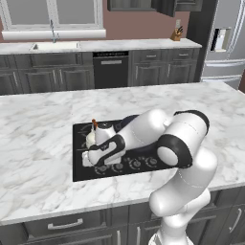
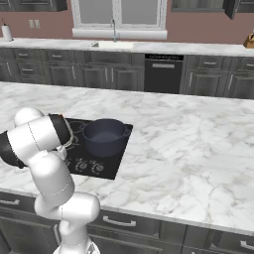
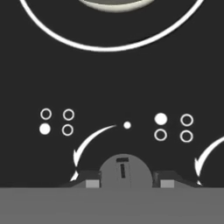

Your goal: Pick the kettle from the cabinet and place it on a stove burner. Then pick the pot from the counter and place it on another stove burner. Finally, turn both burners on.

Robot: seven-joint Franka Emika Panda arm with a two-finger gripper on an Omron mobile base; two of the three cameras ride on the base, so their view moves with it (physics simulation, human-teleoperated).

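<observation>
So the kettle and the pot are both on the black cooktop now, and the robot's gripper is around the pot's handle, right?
Not quite. The kettle and the pot do sit on the cooktop, but the gripper is not at the pot's handle. The hand view shows its fingertips either side of a stove knob at the front of the cooktop.

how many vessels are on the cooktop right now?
2. The kettle sits at the cooktop's back left, just past the gripper; the pot sits on the right side. The arm may hide more.

Kettle [image 1: 102,132] left of pot [image 2: 104,136], both on cooktop [image 2: 112,166].
</observation>
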